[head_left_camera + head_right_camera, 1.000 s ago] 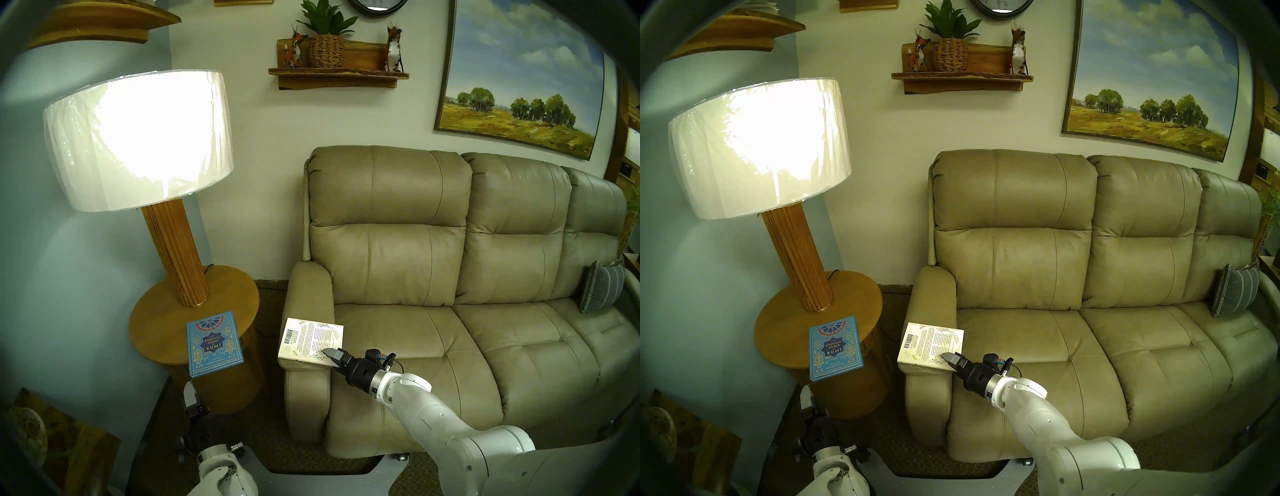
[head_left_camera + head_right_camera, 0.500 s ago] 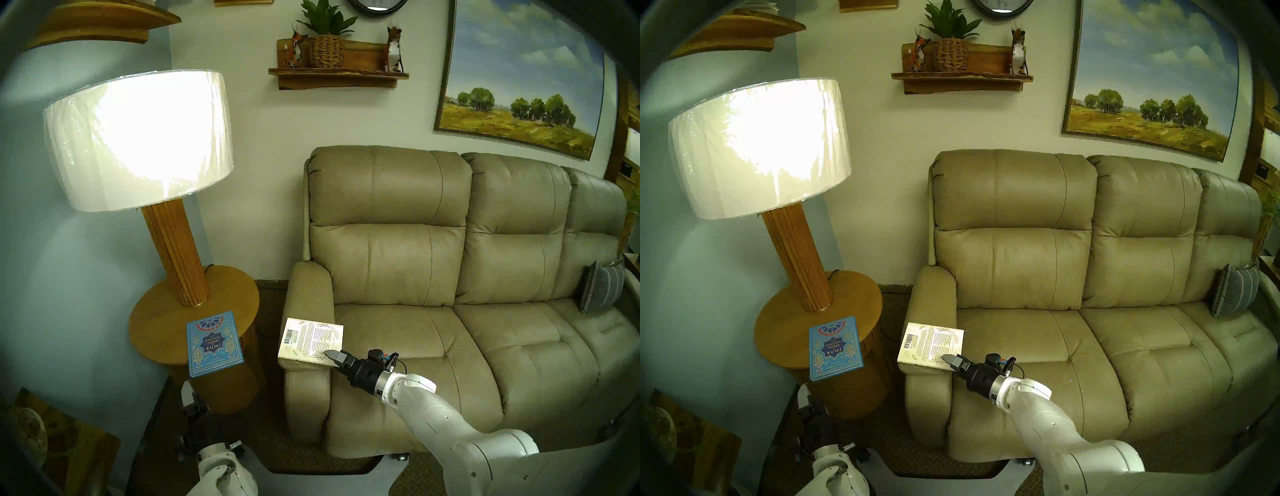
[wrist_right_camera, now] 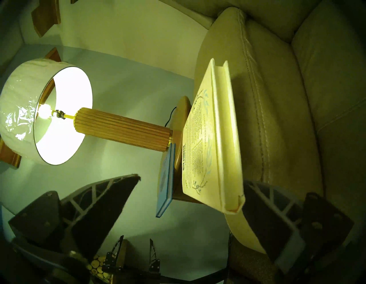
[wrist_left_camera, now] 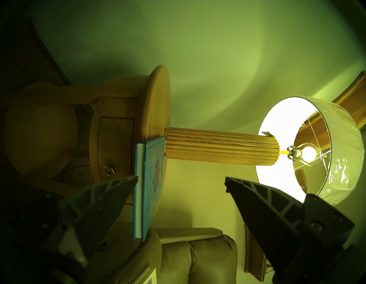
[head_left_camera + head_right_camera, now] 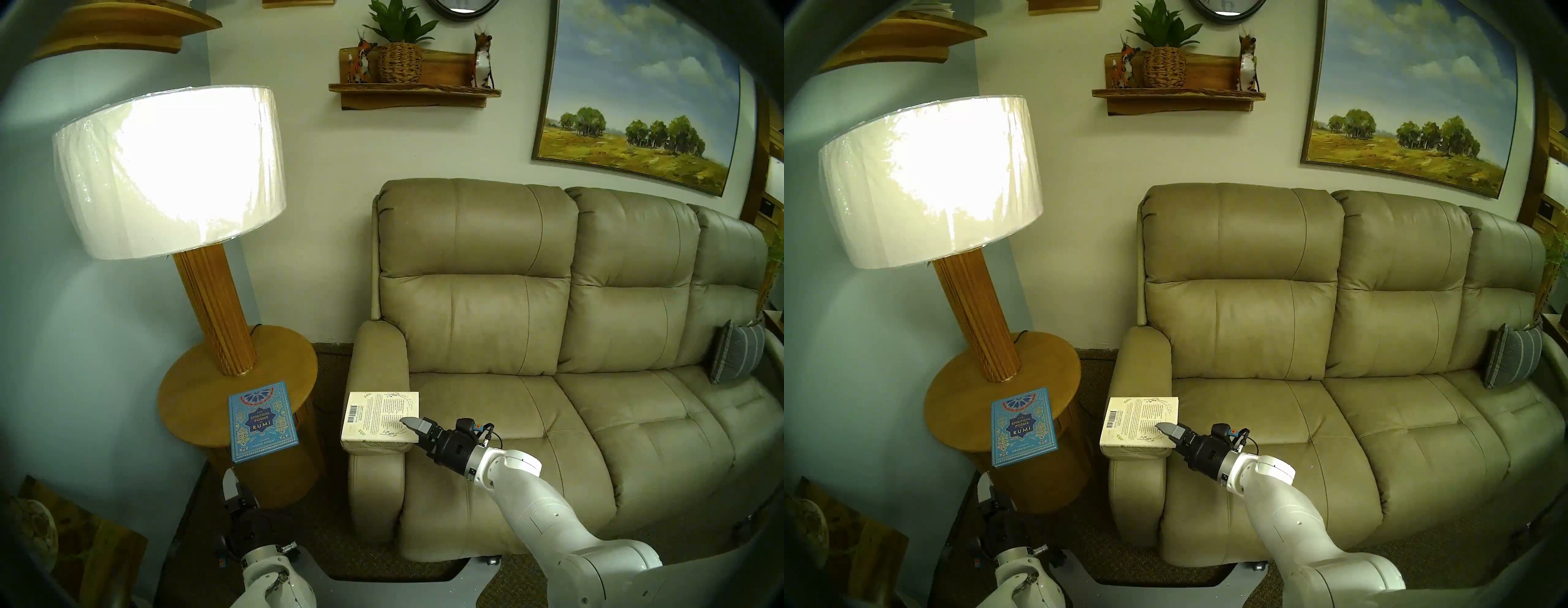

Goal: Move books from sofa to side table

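Note:
The cream hardcover (image 5: 379, 418) lies on the beige sofa's (image 5: 509, 322) left arm, barcode side up. My right gripper (image 5: 407, 429) is open at the book's near right corner. In the right wrist view the gripper (image 3: 192, 179) straddles that corner (image 3: 227, 178): one finger (image 3: 277, 210) lies between book and arm, the other (image 3: 107, 200) stands off above the cover. The blue Rumi hardcover (image 5: 263, 420) lies on the round wooden side table (image 5: 191, 403), overhanging its front edge. My left gripper (image 4: 181, 178) is open and empty, low beside the table, facing the blue book (image 4: 150, 178).
A tall lit lamp (image 5: 169, 170) with a ribbed wooden post stands on the side table behind the blue book. A striped grey cushion (image 5: 736, 352) sits at the sofa's far right. A narrow strip of carpet separates table and sofa arm. Wall shelves hang above.
My right gripper has risen slightly at the cream book's corner, and the book has turned a little, squaring up on the sofa arm. The left arm and blue book have not moved.

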